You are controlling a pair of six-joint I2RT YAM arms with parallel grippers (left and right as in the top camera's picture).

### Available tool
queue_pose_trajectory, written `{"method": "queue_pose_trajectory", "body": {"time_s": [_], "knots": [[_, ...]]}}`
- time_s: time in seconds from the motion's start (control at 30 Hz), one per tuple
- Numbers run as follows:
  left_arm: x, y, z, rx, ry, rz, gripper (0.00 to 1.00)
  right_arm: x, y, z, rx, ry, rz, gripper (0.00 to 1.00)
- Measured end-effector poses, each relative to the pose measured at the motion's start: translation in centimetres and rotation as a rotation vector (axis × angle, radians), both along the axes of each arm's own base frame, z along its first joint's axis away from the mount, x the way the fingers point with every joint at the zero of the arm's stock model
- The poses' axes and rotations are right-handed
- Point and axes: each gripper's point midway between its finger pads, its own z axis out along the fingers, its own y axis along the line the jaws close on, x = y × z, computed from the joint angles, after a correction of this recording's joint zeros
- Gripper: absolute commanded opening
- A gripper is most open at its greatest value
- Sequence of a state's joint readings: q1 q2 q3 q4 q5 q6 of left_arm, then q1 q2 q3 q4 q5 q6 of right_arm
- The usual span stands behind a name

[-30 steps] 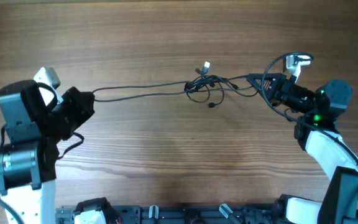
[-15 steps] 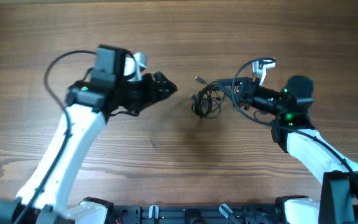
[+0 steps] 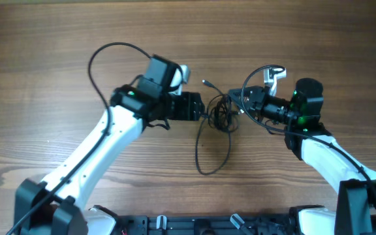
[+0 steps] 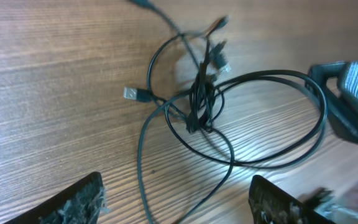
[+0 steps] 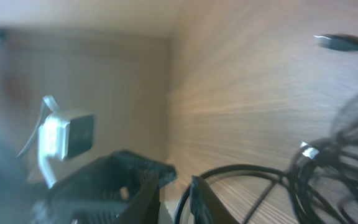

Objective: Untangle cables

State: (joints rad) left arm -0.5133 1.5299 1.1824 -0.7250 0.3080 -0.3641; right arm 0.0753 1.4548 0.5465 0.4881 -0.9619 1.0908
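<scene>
The cables [image 3: 222, 112] hang bundled from the right claw above the middle of the tabletop [image 3: 318, 32] and are judged light, limp and apt to slip. The tight knot [image 4: 201, 109] is best left alone, and a free strand taken near the silver plug [image 4: 131, 94]. The left claw [image 4: 176, 183] is held wide, reached low toward the bundle. The right claw [image 3: 245, 104] is angled in opposite, and the cables are held in its grip.

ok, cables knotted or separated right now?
Knotted. The cables bunch into one tight clump, several strands crossing there, loops and plug ends trailing out.
</scene>
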Motion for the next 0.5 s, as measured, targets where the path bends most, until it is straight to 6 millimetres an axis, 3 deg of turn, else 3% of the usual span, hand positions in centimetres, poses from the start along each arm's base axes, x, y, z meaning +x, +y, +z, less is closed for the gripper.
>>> {"method": "queue_pose_trajectory", "body": {"time_s": [0.13, 0.17, 0.23, 0.3, 0.4, 0.47, 0.5], "knots": [[-1.0, -1.7, -3.3, 0.079, 0.051, -0.035, 0.73, -1.4, -2.8, -7.5, -0.173, 0.367, -0.194, 0.34], [-1.1, -1.9, -3.8, 0.088, 0.067, -0.031, 0.74, -2.0, -4.0, -9.4, -0.235, 0.443, -0.255, 0.41], [-1.3, -1.9, -4.6, 0.1, 0.092, -0.011, 0.76, -2.4, -5.4, -10.9, -0.311, 0.488, -0.325, 0.44], [-1.0, -1.9, -4.6, 0.1, 0.086, 0.004, 0.77, -2.6, -6.8, -12.0, -0.383, 0.517, -0.388, 0.55], [-0.6, -2.1, -4.5, 0.087, 0.077, 0.015, 0.67, -3.8, -8.8, -13.8, -0.492, 0.584, -0.464, 0.7], [0.2, -2.7, -4.0, 0.06, 0.041, 0.02, 0.66, -3.9, -9.4, -13.9, -0.526, 0.588, -0.483, 0.78], [0.5, -3.0, -3.8, 0.048, 0.027, 0.02, 0.67, -3.9, -9.7, -13.9, -0.544, 0.586, -0.489, 0.88]]}}
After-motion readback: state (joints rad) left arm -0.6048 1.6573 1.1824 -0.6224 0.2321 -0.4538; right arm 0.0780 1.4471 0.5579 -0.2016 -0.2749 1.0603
